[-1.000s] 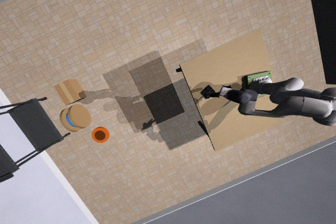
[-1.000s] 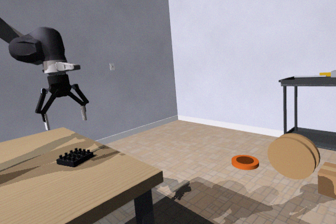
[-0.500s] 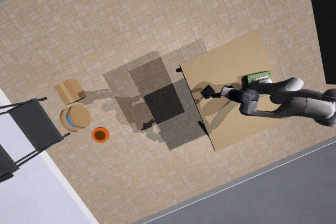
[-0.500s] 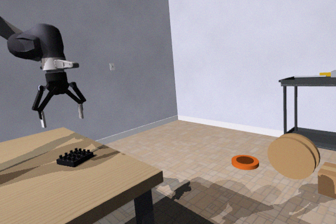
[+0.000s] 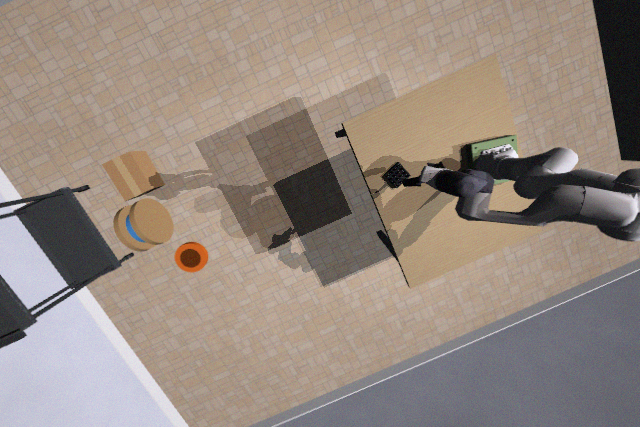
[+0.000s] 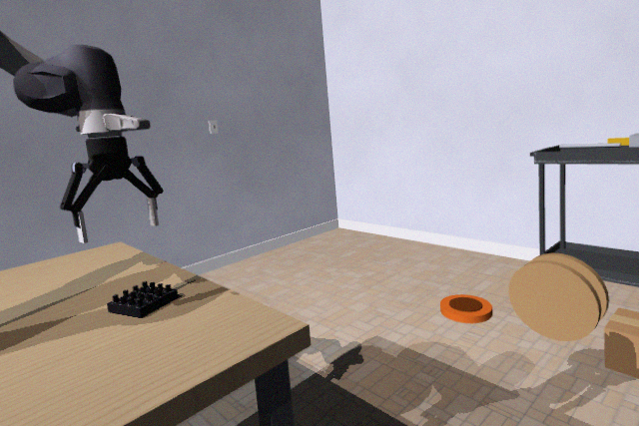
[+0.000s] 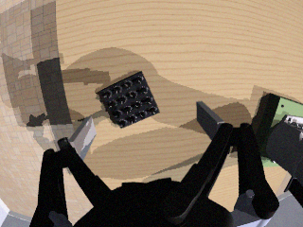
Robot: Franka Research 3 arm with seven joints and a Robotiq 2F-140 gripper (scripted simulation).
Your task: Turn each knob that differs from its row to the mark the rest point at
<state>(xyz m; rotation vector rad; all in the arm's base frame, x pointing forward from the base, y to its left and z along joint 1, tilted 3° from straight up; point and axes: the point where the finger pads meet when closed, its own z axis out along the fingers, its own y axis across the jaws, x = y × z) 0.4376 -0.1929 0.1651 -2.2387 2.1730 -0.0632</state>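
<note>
Knob box [image 6: 143, 298] sat flat on table [image 6: 170, 354] | gripper [image 6: 116, 226] hung high above, spread wide, nothing pinched

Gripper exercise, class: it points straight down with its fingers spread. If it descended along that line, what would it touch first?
Probably the wooden table, not the knob box. The open, empty gripper hangs high above the table, and the wrist view shows the box between the spread fingers. Depth is uncertain.

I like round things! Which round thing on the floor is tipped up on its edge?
The big tan disc by the cart. The orange ring is also round, but lies flat.
</note>
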